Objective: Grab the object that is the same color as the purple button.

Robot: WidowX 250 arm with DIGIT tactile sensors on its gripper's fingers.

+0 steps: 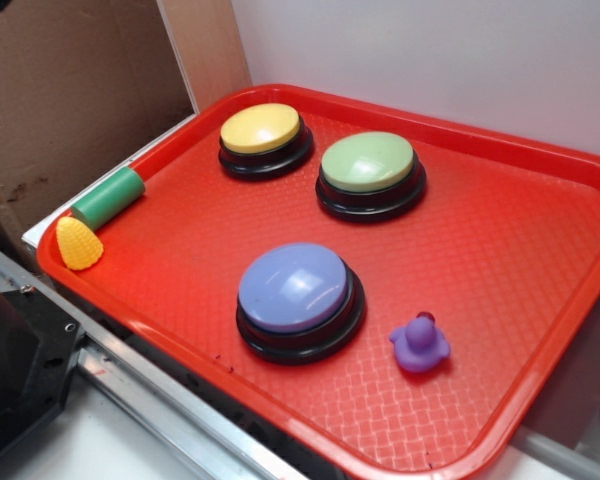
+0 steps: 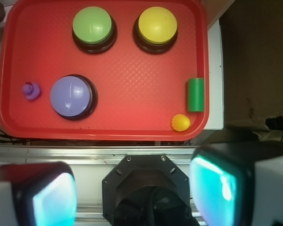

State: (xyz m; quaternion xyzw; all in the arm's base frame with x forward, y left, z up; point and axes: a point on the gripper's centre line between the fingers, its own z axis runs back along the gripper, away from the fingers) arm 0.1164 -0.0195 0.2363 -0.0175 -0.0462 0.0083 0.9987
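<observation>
Purple marks two things on the red tray (image 1: 540, 330): the small rubber duck (image 1: 419, 344) and the big lavender dome button (image 1: 298, 290) just beside it, apart but close. The duck sits near the tray's edge; in the wrist view it lies at far left (image 2: 31, 90), with the purple button (image 2: 71, 96) between it and the tray's middle.

The fingers (image 2: 132, 190) stand wide apart, holding nothing, high above and back from the tray, over the metal rail and the robot's black base.

The chief risk, as I judge it, is a descent that drifts toward the button, since it is far larger and of like colour; a finger could land on its dome and press it. The duck is small and rounded, so an off-centre close may squeeze it out sideways. The raised tray rim near it may also block one finger. The green-topped button (image 1: 368, 162), yellow-topped button (image 1: 261, 128), green cylinder (image 1: 109, 197) and yellow corn toy (image 1: 79, 244) lie well away from the duck.
</observation>
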